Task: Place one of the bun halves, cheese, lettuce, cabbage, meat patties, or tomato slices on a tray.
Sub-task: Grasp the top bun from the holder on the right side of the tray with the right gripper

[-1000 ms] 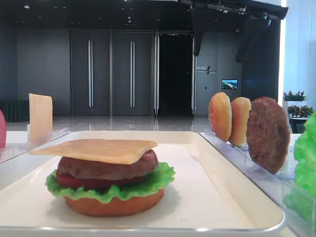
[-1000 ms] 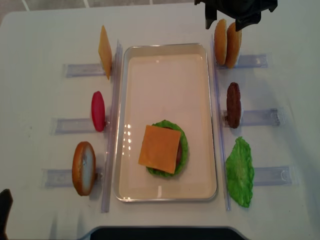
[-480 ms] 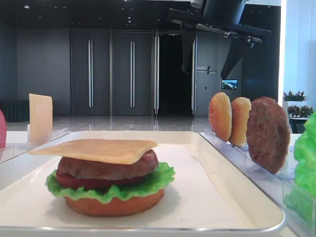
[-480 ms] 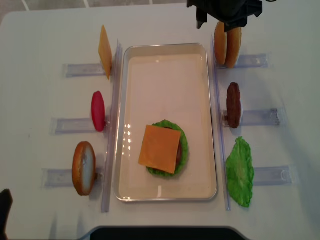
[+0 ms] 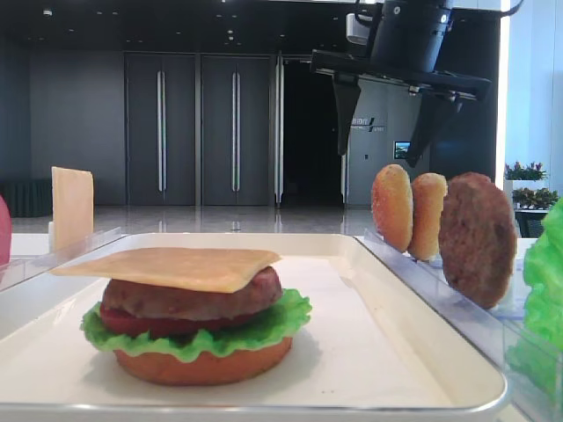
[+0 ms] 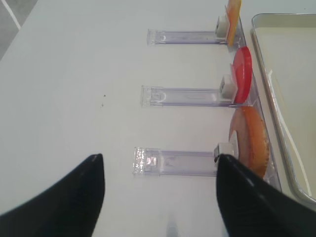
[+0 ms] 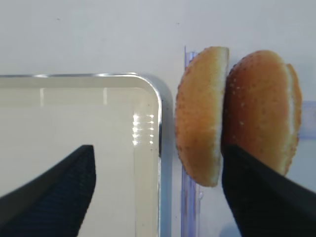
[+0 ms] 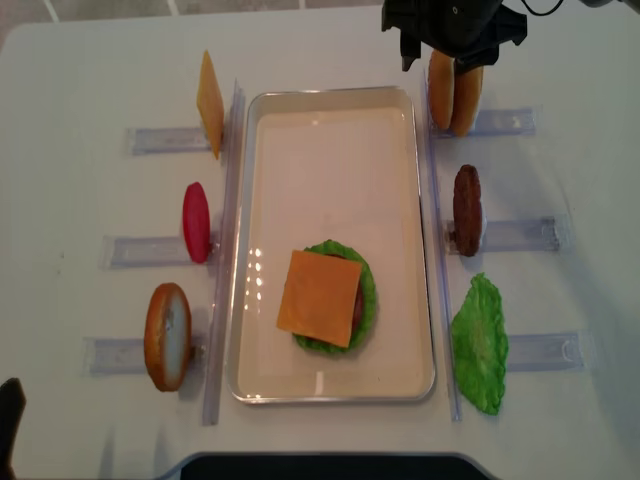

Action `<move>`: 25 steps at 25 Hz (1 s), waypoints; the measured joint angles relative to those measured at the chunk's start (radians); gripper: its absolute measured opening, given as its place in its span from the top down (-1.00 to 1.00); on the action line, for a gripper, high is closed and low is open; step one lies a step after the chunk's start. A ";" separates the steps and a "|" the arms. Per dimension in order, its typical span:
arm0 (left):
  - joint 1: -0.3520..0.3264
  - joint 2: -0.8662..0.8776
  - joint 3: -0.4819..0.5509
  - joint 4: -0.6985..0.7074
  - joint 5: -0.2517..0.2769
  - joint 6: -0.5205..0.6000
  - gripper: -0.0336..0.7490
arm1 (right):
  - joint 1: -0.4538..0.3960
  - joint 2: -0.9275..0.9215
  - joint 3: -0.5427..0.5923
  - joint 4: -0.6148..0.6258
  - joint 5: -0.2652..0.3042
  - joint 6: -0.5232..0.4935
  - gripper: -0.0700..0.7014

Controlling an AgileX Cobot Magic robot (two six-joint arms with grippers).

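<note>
1. Right hand [image 5: 396, 119] hangs above the bun halves [image 7: 236, 114], fingers spread wide, holding nothing.
2. The two buns stand on edge, touching each other, in a clear rack [image 8: 500, 122] just beside the tray [image 8: 330, 120] at its far right corner.
3. One finger sits over the tray corner, the other over the outer bun; they straddle the inner bun.
4. Judgement: descend straight, close across the inner bun's faces only, avoid pinching both or knocking the rack.
5. On the tray: stacked burger topped with cheese [image 8: 319, 297].
6. Left hand [image 6: 158, 197] open, idle over the counter [image 6: 74, 74].
</note>
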 joint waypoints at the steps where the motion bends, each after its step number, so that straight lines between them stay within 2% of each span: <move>1: 0.000 0.000 0.000 0.000 0.000 0.000 -0.45 | -0.001 0.002 0.000 -0.004 -0.001 0.000 -0.57; 14: 0.000 0.000 0.000 0.000 0.000 0.000 -0.45 | -0.011 0.025 0.000 -0.010 -0.042 -0.013 -0.57; 25: 0.000 0.000 0.000 0.000 0.000 0.000 -0.45 | -0.011 0.066 0.000 -0.008 -0.047 -0.026 -0.56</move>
